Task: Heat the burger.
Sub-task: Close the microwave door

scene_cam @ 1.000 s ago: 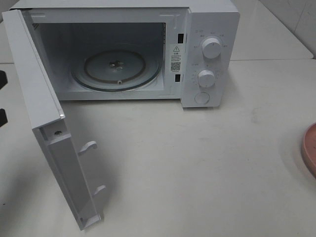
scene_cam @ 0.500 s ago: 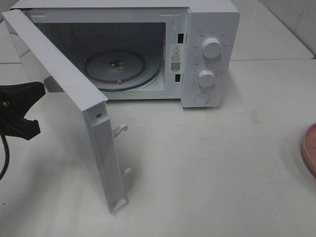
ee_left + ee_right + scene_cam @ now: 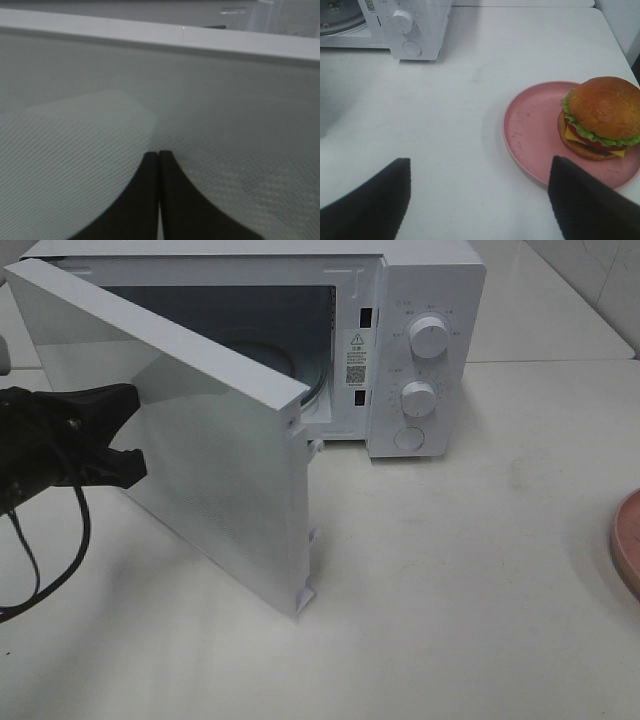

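Against the outer face of the door (image 3: 215, 470), left gripper (image 3: 159, 155) is clenched, fingers together, tips at or touching the glass — contact looks likely but hard to confirm. Door stands part-open on the microwave (image 3: 425, 350). Right gripper (image 3: 480, 200) is spread wide, holding nothing, above the table (image 3: 445, 125). Burger (image 3: 601, 117) sits on the pink plate (image 3: 532, 130), just beyond it.

white microwave (image 3: 420, 300); pink plate (image 3: 535, 130); golden-brown burger (image 3: 601, 117); black grippers
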Action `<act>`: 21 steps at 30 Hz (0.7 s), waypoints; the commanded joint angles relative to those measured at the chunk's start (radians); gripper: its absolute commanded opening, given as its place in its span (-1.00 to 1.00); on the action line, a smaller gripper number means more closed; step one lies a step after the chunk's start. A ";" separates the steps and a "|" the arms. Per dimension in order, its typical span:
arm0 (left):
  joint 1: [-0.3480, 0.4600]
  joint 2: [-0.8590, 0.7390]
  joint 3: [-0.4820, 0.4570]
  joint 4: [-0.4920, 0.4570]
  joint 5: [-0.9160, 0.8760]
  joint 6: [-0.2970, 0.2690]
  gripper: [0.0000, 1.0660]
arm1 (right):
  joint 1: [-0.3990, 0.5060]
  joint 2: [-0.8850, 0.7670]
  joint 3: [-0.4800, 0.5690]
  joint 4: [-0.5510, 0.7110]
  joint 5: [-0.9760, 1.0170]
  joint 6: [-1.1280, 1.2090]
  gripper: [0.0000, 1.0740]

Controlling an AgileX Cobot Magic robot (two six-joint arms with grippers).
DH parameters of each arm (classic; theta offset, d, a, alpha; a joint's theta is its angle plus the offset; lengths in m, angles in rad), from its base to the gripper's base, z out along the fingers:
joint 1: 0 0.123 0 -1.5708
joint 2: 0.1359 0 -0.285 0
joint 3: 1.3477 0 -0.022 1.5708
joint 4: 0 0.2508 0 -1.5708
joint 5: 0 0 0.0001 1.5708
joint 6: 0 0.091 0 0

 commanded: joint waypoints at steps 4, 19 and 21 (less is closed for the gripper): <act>-0.079 0.061 -0.090 -0.097 0.023 0.012 -1.00 | -0.005 -0.027 -0.002 0.002 -0.007 -0.012 0.37; -0.171 0.140 -0.284 -0.284 0.124 0.109 -1.00 | -0.005 -0.027 -0.002 0.002 -0.007 -0.012 0.37; -0.173 0.149 -0.316 -0.316 0.146 0.132 -1.00 | -0.005 -0.027 -0.002 0.002 -0.007 -0.012 0.37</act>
